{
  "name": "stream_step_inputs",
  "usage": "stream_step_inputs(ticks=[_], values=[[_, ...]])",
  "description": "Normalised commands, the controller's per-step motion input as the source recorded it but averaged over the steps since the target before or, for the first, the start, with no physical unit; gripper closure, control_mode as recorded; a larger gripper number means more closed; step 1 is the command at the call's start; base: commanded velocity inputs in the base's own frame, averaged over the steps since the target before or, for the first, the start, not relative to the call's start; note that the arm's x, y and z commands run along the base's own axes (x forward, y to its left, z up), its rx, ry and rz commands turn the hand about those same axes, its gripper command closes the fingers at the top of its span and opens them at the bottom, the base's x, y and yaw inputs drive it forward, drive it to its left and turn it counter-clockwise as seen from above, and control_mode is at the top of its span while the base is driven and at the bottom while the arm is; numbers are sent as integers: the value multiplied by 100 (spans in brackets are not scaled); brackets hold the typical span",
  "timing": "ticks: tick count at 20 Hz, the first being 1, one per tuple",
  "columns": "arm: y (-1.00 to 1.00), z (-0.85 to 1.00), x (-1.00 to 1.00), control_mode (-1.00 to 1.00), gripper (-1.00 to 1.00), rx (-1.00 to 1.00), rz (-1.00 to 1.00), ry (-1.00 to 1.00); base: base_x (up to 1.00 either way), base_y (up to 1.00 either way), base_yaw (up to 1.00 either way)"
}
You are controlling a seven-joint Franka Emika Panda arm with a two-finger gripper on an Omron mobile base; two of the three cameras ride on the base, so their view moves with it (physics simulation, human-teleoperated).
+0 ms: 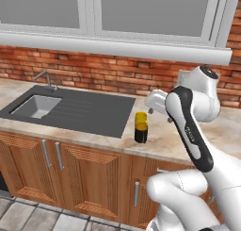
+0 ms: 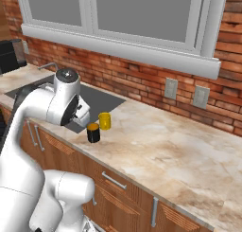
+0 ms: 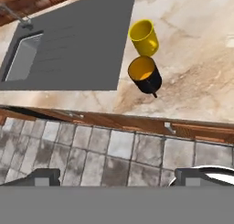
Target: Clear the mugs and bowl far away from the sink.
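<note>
Two mugs stand upright on the marbled counter, just off the right edge of the sink's dark ribbed surround; the yellow mug sits nearer the brick wall, and the black mug, orange inside, sits nearer the counter's front edge; in the hand view the two look almost touching, rim beside rim, though whether they actually meet cannot be told. Both have their long axis vertical with the open mouths facing up; the black mug's small handle points toward the counter's front edge and away from the sink; no handle can be made out on the yellow one. The sink lies to the left of the mugs, its light-grey basin at the far left end of the surround, the ribbed drainboard running between basin and mugs, the thin tap rising behind the basin toward the wall. The gripper hangs out past the counter's front edge above the tiled floor, well apart from both mugs; its jaws stand wide and hold nothing; the finger tips appear at opposite sides of the hand view. Wooden cabinet doors run below the counter.
</note>
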Motion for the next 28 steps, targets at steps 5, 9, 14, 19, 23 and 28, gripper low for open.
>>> stream_step_inputs(ticks=[5,9,14,19,23,28], values=[[0,-87,4,-100,-100,-16,29,34,0,0,0],[0,-55,16,-100,-100,-16,21,27,0,0,0],[0,-48,20,-100,-100,-15,9,16,0,0,0],[0,-33,43,-100,-100,-11,3,0,0,0,0],[0,-28,44,-100,-100,-5,6,1,0,0,0],[0,-31,42,-100,-100,-2,6,0,0,0,0]])
